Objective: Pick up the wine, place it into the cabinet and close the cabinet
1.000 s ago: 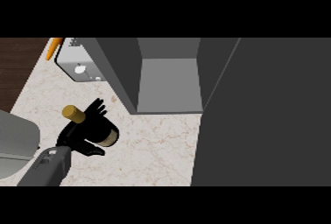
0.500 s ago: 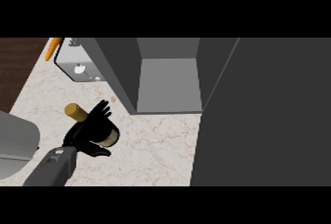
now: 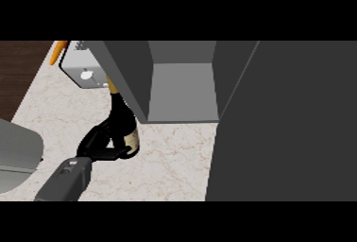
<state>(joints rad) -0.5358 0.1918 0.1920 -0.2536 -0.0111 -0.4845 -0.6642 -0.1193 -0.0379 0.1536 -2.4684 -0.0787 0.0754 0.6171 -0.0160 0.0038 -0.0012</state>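
Note:
The wine bottle is dark with a gold neck and a cream label near its base. It is held over the marble counter, with its neck pointing up the view beside the cabinet's left wall. My left hand comes in from the lower left and curls round the bottle's lower body. The grey cabinet stands open just right of the bottle. Its dark door swings out and fills the right side of the view. The right hand does not show.
A light grey box with a round knob sits behind the bottle's neck, next to an orange stick. A grey rounded object lies at the left edge. Dark wood borders the counter at upper left.
The bottle stood upright on the counter at my hand, gold cap up. Now my left hand holds it turned, neck pointing away, and closer to the cabinet.

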